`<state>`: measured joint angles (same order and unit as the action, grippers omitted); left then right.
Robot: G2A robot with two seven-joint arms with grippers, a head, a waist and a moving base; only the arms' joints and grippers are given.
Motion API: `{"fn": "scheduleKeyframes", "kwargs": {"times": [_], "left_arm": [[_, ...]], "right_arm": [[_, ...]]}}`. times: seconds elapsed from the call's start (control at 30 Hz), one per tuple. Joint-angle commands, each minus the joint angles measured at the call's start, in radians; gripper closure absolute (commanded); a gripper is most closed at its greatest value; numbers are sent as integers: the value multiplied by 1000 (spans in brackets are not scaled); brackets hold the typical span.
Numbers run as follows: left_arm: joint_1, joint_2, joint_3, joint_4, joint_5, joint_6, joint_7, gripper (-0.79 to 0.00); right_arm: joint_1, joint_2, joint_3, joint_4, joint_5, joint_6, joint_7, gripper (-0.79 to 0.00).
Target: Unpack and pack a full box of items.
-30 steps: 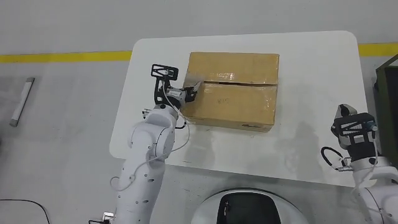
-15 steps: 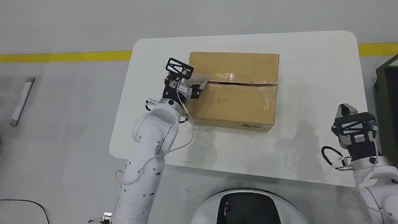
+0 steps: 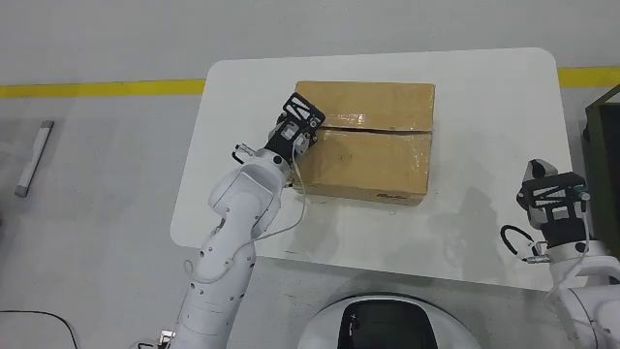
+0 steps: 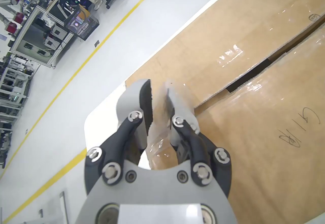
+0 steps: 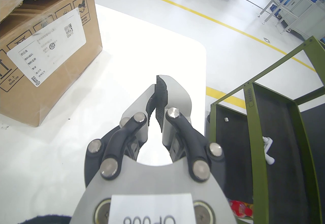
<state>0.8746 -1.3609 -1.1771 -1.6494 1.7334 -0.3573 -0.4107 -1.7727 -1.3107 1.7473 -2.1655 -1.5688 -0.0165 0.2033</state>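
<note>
One cardboard box (image 3: 373,145) on the white table (image 3: 484,87), long axis left-right. Its centre seam (image 4: 250,73) runs along that axis, away from the left gripper (image 4: 158,99), which is at the box's left end closing on one loose strip of clear packing tape (image 4: 156,142). The peel likely goes along the seam toward the robot's right, left arm clearly nearer; the right gripper (image 5: 158,100), pressed together on nothing, is well apart at the table's near right corner, beside one green cart (image 5: 279,108).
</note>
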Motion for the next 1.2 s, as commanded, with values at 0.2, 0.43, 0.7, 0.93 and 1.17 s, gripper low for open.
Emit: {"fn": "scheduleKeyframes", "kwargs": {"times": [0.2, 0.43, 0.7, 0.93, 1.17], "left_arm": [[4, 5, -21, -4, 37, 23, 3, 0], [13, 19, -107, -5, 106, 76, 19, 0], [47, 34, -192, -16, 148, 86, 9, 0], [66, 43, -234, -22, 168, 83, -5, -268], [87, 52, -270, -46, 164, 44, -36, -785]], "right_arm": [[7, 0, -2, 4, -5, 0, 1, 0], [7, 0, -1, 2, -5, -1, 3, 0], [8, 0, -3, 1, -9, -2, 4, 0], [19, -1, -8, -1, -1, -1, 9, 0], [70, -4, -18, -47, 115, -6, 32, 0]]}}
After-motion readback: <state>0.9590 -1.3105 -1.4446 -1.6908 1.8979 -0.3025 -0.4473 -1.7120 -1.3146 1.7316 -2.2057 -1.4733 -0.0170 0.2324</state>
